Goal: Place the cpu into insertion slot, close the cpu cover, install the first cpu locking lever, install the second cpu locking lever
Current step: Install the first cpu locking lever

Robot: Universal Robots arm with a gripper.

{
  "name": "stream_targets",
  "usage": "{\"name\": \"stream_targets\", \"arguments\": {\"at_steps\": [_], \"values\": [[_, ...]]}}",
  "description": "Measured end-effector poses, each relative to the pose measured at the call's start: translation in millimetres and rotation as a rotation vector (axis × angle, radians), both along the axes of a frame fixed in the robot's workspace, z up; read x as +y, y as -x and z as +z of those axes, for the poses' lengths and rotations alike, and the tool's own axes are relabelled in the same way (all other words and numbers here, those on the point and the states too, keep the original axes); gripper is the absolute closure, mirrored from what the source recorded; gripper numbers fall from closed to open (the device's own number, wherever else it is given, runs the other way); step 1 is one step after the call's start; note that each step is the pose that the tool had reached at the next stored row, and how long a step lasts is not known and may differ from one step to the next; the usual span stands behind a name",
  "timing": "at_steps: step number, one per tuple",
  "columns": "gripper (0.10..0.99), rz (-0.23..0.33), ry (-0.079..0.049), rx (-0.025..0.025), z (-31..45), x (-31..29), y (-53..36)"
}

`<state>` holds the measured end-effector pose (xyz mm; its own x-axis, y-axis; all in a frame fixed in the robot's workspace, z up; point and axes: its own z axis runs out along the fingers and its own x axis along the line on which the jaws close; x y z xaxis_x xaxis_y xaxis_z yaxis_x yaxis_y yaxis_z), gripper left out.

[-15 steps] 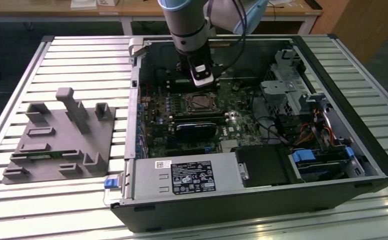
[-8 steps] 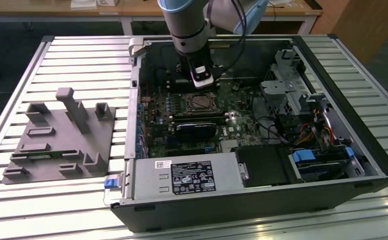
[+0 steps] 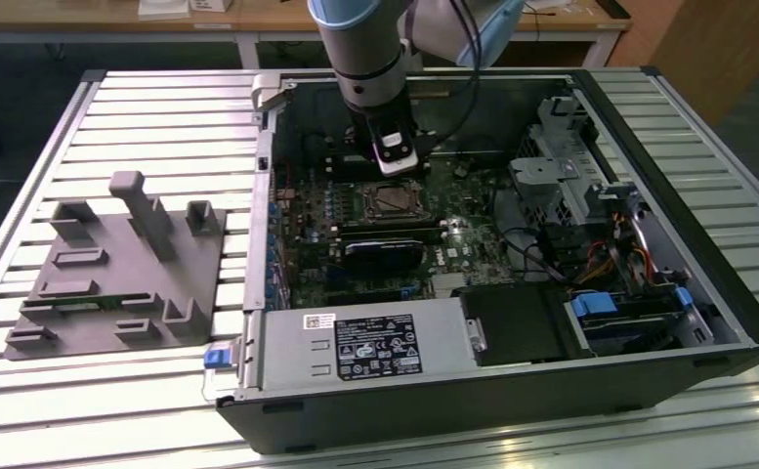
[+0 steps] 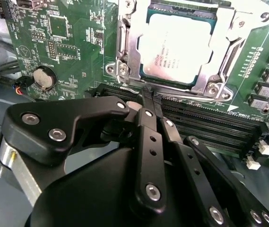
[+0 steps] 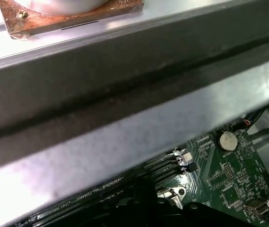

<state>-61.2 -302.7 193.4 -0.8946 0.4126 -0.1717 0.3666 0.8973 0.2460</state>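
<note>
Fingers of the pincer (image 4: 146,97) are pressing together, holding nothing, hovering just beside the cpu cover (image 4: 127,49), which is lying down over the cpu (image 4: 174,47) sitting in the insertion slot (image 3: 393,200), apparently positioning the narrow tip for lever work.

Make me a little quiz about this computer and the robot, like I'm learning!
1. True or false: the cpu lies under the lowered cpu cover.
2. Which round thing sits on the green motherboard? A) a coin battery B) a marble C) a bottle cap
3. Fill in: the fingers of the gripper are ___ (open or shut).

Key: 1 true. 2 A. 3 shut.
</note>
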Motion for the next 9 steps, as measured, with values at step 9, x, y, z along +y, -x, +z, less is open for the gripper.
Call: {"name": "stream_targets", "arguments": {"at_steps": [9], "values": [[0.980, 0.000, 0.001, 0.0002, -3.6, -2.5, 0.1]]}}
